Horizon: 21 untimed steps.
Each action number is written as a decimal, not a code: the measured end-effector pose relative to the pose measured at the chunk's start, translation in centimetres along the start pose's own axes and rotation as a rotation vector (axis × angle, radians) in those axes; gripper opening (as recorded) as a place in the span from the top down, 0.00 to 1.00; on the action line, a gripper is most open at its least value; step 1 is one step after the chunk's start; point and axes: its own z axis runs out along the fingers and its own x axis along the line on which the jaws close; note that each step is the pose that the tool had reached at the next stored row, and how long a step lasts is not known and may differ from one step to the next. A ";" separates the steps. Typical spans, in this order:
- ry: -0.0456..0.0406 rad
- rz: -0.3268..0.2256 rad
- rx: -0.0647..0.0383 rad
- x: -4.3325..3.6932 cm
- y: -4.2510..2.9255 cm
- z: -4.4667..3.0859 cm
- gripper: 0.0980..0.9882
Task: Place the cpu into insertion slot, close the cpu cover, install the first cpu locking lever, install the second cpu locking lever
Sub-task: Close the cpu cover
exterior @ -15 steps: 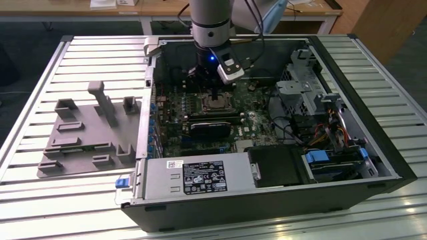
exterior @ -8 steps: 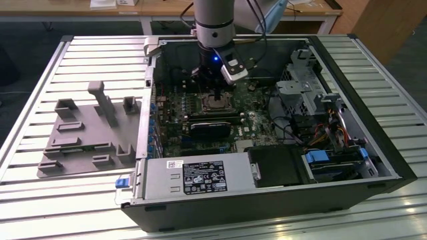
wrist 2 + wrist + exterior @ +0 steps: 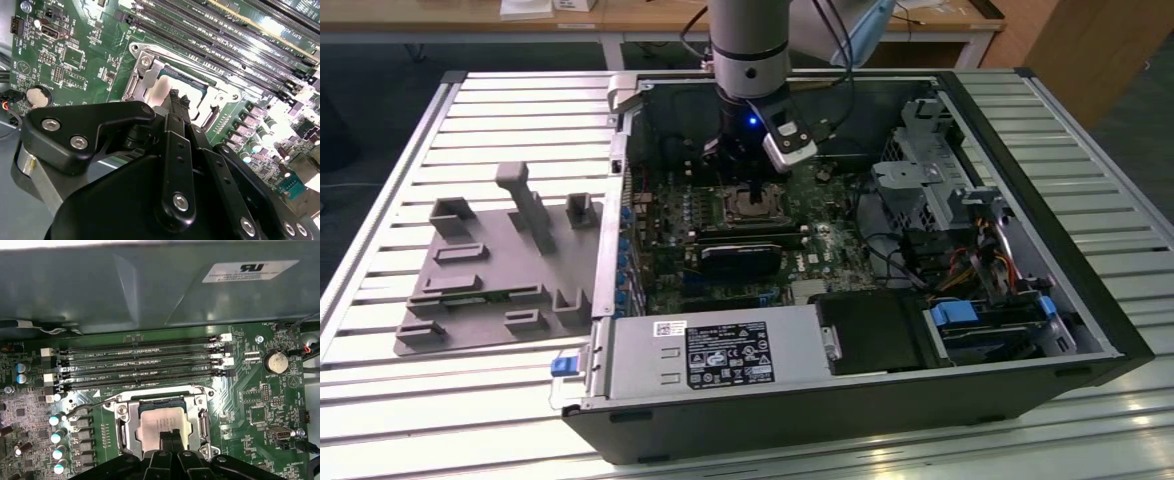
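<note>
The cpu [image 3: 159, 416], a silver-grey square chip, lies in the insertion slot [image 3: 751, 207] on the green motherboard. The cpu cover [image 3: 126, 426], a silvery frame, lies flat around it with the chip's top showing through the cut-out; it shows in the second wrist view as well, the cover [image 3: 143, 66] framing the cpu [image 3: 162, 86]. My gripper [image 3: 170, 434] is straight over the chip, fingers together and holding nothing; I cannot tell whether the tips touch the metal. A thin wire lever [image 3: 90, 407] sticks out from one socket corner. In the exterior view the gripper [image 3: 754, 190] hangs inside the open case.
Long black memory slots [image 3: 140, 365] run beside the socket, and a coin battery [image 3: 276, 361] sits further along the board. A black card [image 3: 740, 258], the power supply [image 3: 707, 355] and a drive cage [image 3: 961, 200] crowd the case. A grey fixture [image 3: 494, 270] lies on the exterior view's left.
</note>
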 end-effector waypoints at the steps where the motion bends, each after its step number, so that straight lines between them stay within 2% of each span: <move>1: 0.0001 0.000 0.000 0.00 0.00 0.00 1.00; 6: 0.0002 0.000 0.001 0.00 -0.01 -0.02 1.00; 9: 0.0001 0.000 0.000 -0.03 -0.01 -0.29 1.00; 21: 0.0002 0.000 0.001 -0.21 0.01 -2.23 1.00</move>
